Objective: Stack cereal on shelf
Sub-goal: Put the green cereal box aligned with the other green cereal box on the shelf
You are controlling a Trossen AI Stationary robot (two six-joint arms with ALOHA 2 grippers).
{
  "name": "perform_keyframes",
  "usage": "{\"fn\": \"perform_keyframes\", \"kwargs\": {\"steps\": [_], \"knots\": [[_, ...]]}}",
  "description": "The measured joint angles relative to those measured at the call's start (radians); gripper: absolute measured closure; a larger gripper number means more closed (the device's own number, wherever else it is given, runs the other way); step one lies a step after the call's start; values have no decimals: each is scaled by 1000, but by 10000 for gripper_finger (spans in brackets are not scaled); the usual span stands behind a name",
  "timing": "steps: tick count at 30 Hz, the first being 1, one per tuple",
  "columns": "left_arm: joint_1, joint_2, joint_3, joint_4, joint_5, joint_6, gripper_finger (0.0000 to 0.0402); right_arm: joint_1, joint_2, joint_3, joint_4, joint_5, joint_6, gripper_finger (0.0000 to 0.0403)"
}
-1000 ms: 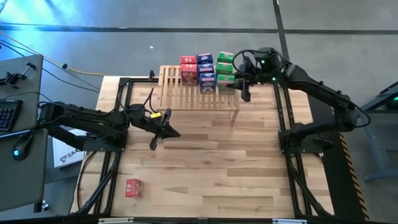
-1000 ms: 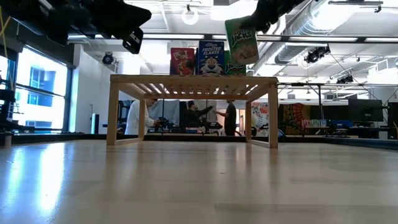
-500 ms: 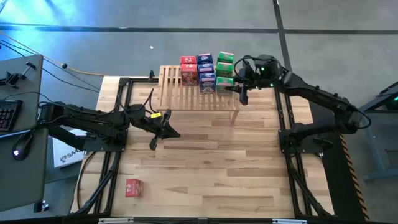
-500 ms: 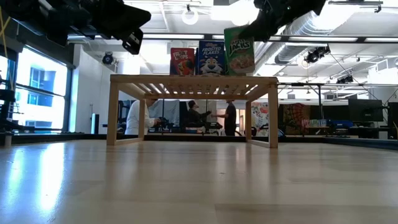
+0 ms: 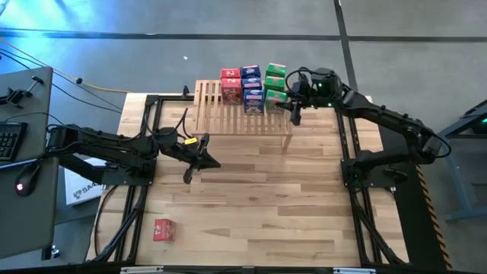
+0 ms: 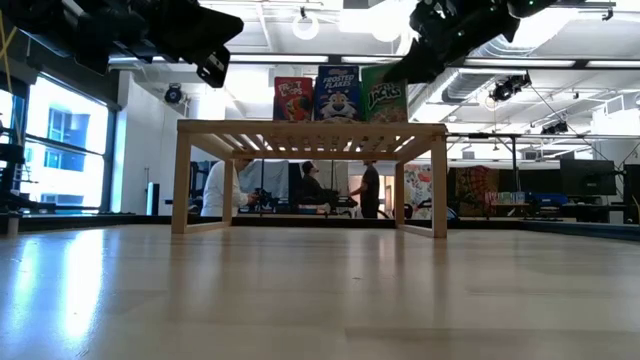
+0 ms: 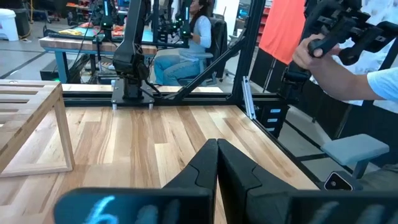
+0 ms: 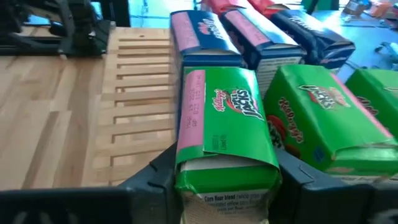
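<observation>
Now the right gripper (image 8: pixel 225 180) is opening its fingers around a green cereal box (image 8: pixel 225 134) at the shelf's (image 5: pixel 228 114) right end, touching its green neighbours. Withdrawing carelessly, it could topple that row. Meanwhile the left gripper (image 5: pixel 188 176) hangs pinched shut over the table's left side, and a red box (image 5: pixel 163 228) waits near the table's front-left corner.

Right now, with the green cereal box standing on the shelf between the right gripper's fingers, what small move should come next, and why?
Probably open the right gripper wider and lift away. The green cereal box stands upright on the shelf beside the blue boxes, and the fingers flank it. The left gripper waits shut over the table.
</observation>
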Motion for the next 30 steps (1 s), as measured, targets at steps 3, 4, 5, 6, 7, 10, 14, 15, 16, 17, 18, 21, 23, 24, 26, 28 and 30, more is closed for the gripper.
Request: {"fn": "perform_keyframes", "kwargs": {"steps": [3,4,5,6,7,10,14,15,16,17,18,21,23,24,26,28,30], "knots": [[0,0,0,1,-2,-3,401,1,0,0,13,40,25,236],[0,0,0,2,-2,-3,401,1,0,0,17,41,27,225],[0,0,0,2,-2,-3,401,0,0,0,19,46,27,215],[0,0,0,2,-2,-3,401,0,0,0,19,52,26,204],[0,0,0,2,-2,-3,401,0,0,0,20,61,26,194],[0,0,0,2,-2,-4,401,0,-4,0,27,66,23,172],[0,0,0,2,-2,-4,401,1,-37,0,38,66,23,163],[0,0,0,1,-2,-4,401,6,-55,0,37,66,25,163],[0,0,0,1,-2,-4,401,10,-77,0,36,67,25,163],[0,0,0,1,-2,-4,401,16,-101,0,31,69,25,163],[0,0,0,1,-2,-4,401,22,-128,0,20,72,25,163],[0,0,0,1,-2,-4,401,53,-214,2,-53,157,19,170],[0,0,0,1,-2,-4,401,68,-252,2,-133,233,28,185],[0,0,0,1,-5,-4,401,73,-260,2,-174,261,47,197],[0,0,0,1,-40,-19,401,74,-253,2,-227,276,91,228],[0,0,0,-4,-75,-31,401,76,-223,1,-253,297,120,266],[1,0,0,-6,-76,-31,401,76,-180,1,-253,332,135,308]]}}
